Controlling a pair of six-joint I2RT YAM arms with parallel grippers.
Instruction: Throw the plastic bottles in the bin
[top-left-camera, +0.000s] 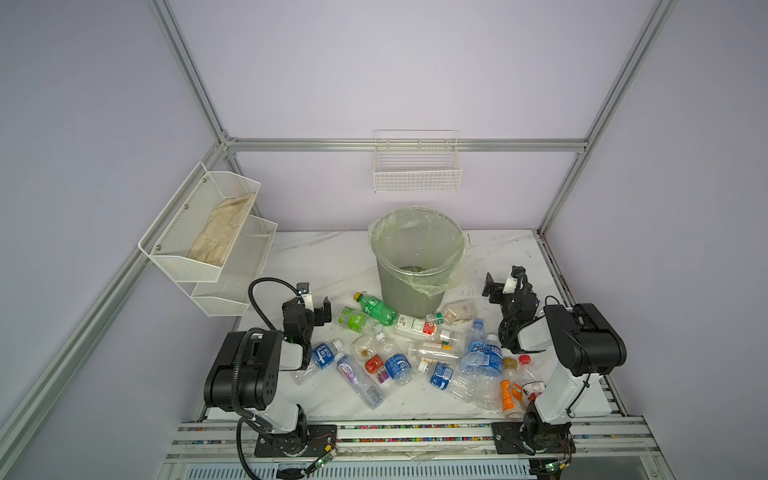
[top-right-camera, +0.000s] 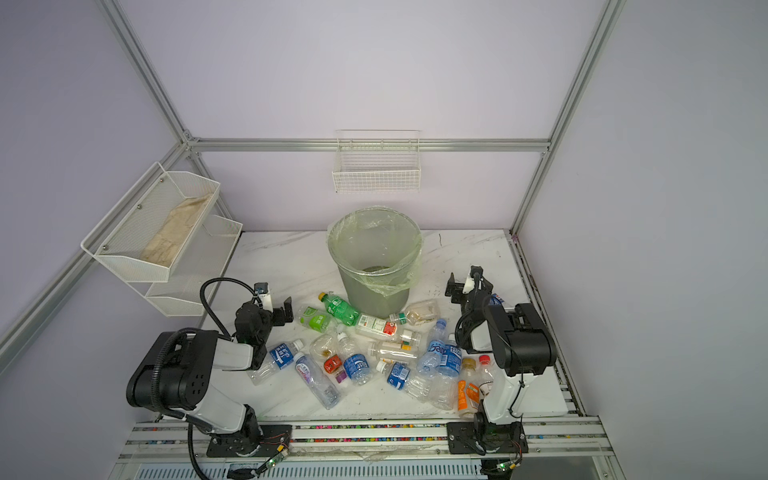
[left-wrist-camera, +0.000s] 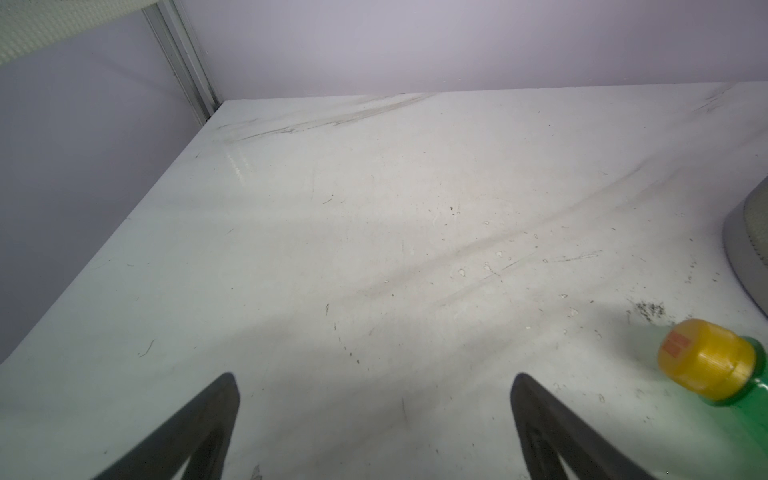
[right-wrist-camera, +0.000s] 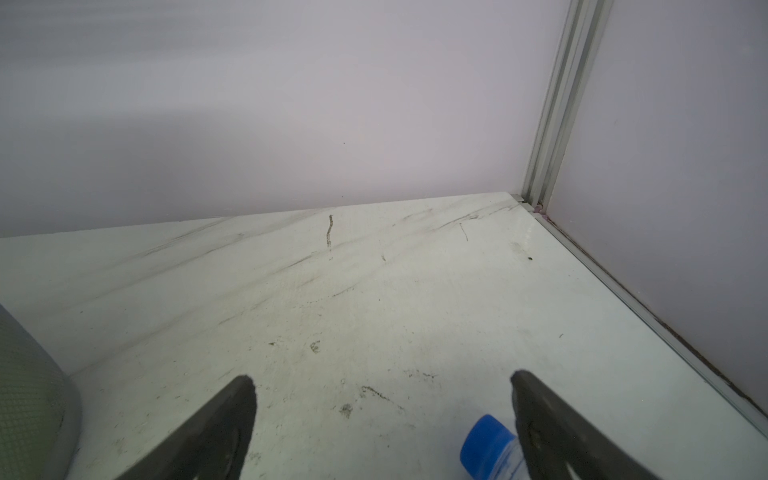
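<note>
A: Bottles, where?
B: plastic bottles (top-left-camera: 415, 357) heaped on the worktop (top-left-camera: 332, 257) at the 6 o'clock side of the bin (top-left-camera: 417, 253); nearly all on their sides; axes mixed.
A: Bin?
B: upright; mouth up.
A: Any clear headings?
B: green bottle (top-left-camera: 376, 308) runs 10-to-4, yellow cap toward 10 o'clock, base just beside the bin's foot; orange-label bottle (top-left-camera: 509, 395) runs 12-to-6, neck toward 12.
A: End effectors?
B: left end effector (left-wrist-camera: 374, 378) at the bin's 9 o'clock; jaws wide, empty; right end effector (right-wrist-camera: 382, 378) at 3 o'clock; wide, empty; blue-capped bottle (right-wrist-camera: 486, 444) just beside one finger; contact unclear.
</note>
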